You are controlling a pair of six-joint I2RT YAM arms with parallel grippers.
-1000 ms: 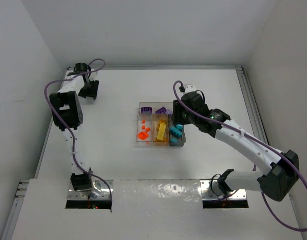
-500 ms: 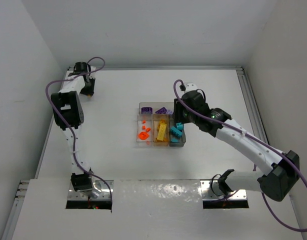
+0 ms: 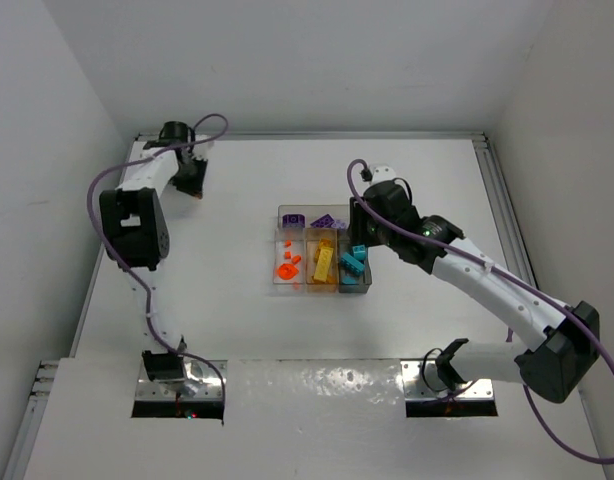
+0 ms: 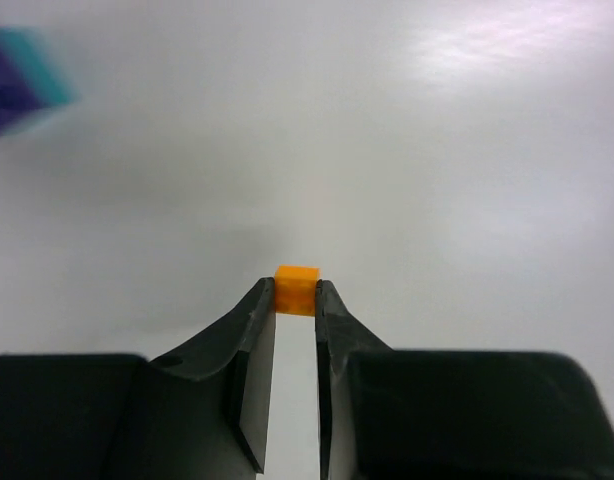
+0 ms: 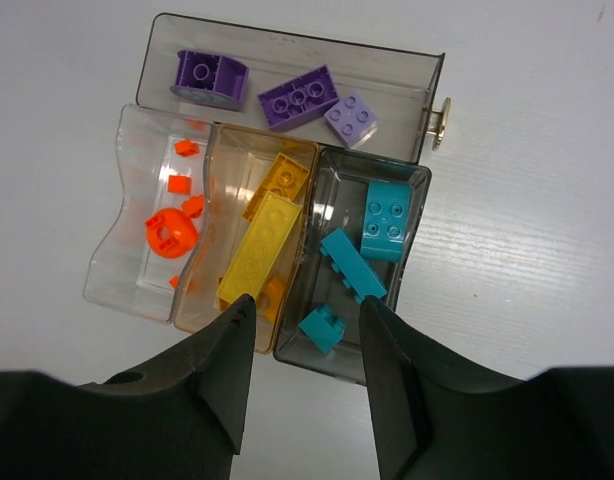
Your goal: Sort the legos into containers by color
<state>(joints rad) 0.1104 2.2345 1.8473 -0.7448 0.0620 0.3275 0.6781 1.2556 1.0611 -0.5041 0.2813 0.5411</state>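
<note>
left claw: clenched on one orange brick, which is pinched at the very fingertips and narrower than either finger. tip grip is likely the only option on a piece this small; anything deeper and the fingers would meet the desk first. cannot tell if the brick is lifted or resting on the surface.

ahead of this claw there is only bare desk. far ahead and to its left sits a blurred shape, purple and teal, too smeared to name.

right claw: released, fingers apart, nothing between them. it hangs above the tray, near edge directly under the tips. judgement: parked there as a lookout, not working.

outward from the right claw:
- teal bin, just ahead of the right finger, teal pieces only
- yellow bin, ahead of the left finger, yellow bricks
- orange bin, further left, small orange bits
- purple bin, long, beyond all three, purple bricks

colours are already kept apart, one per bin.

judgement: the orange brick belongs in the orange bin. in the top view that bin lies well apart from the left claw, so a carry across the desk comes next. risk: such a shallow pinch could let the brick twist out.
</note>
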